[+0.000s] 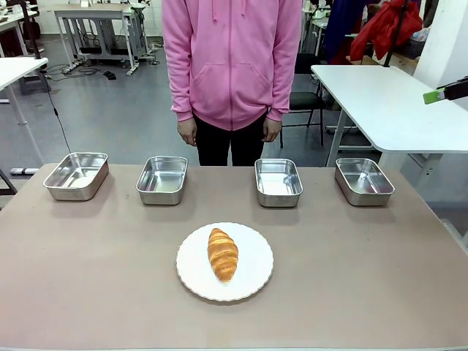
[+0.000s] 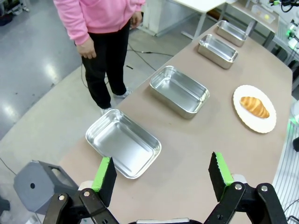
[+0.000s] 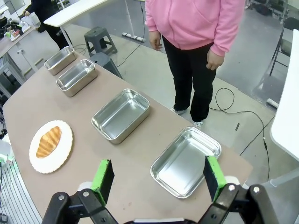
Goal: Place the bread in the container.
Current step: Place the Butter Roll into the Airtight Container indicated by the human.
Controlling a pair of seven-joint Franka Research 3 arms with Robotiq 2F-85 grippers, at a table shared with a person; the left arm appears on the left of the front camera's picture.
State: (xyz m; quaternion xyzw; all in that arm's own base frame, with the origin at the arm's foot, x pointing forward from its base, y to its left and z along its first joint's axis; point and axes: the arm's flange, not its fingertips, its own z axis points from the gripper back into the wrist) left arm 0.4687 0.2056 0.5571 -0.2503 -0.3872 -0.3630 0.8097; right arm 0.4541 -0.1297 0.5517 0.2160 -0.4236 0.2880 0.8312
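The left gripper [image 2: 162,176] has two black fingers [image 2: 107,181], each faced on its inner side with a bright green pad [image 2: 222,168]. Below them run black link bars [image 2: 225,207] joined by round silver pins [image 2: 235,186], and a sliver of white housing [image 2: 161,220] shows at the bottom edge. The right gripper [image 3: 158,178] is built the same, with black fingers, green pads and silver pins at the joints. The person [image 1: 231,88] wears a pink hooded sweatshirt [image 3: 196,18] with drawstrings, a front pouch pocket and ribbed cuffs and hem, over black trousers [image 1: 218,145]
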